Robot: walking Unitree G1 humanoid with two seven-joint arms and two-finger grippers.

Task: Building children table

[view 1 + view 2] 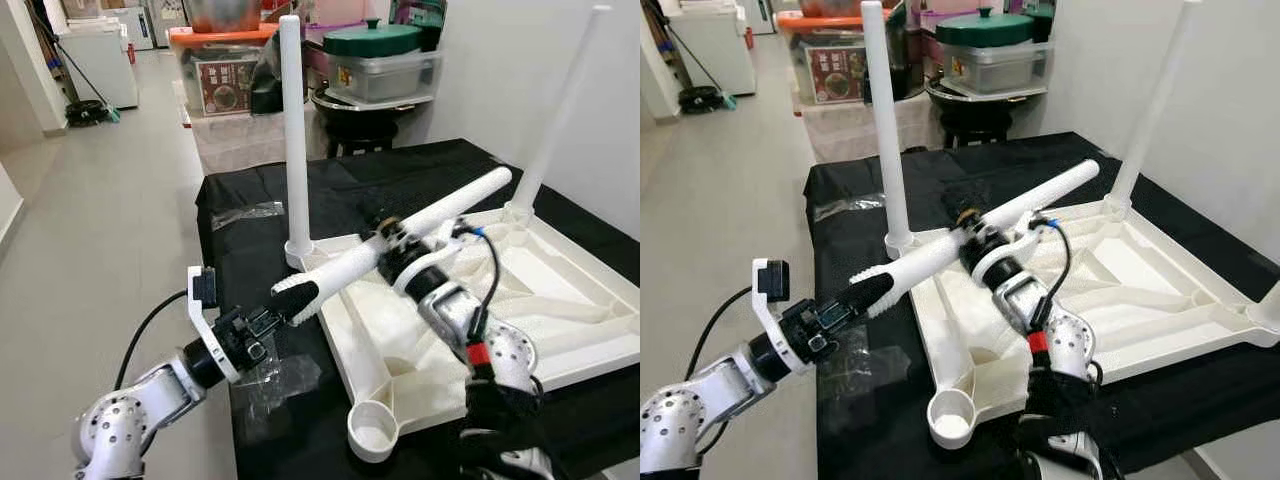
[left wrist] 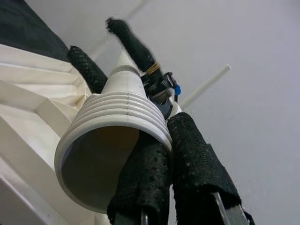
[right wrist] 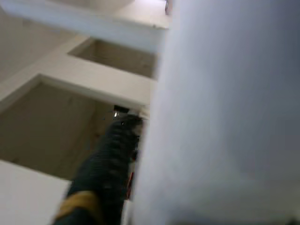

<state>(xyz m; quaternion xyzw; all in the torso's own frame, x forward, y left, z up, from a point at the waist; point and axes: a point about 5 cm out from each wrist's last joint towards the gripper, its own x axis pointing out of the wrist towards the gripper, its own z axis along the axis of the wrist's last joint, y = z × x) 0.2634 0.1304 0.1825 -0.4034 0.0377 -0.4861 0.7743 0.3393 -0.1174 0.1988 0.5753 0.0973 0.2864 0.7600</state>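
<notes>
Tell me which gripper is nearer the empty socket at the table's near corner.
Left. The left gripper clamps the loose leg's ribbed end, just above and left of the empty socket. The right gripper grips the leg's middle, higher and farther back.

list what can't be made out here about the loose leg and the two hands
- Left hand: the tip of one finger, hidden inside the loose leg's end.
- Right hand: its fingers, hidden behind the leg.
- Right wrist view: the leg is a close, blurred white mass.
- Tabletop: right corner cut off.
</notes>
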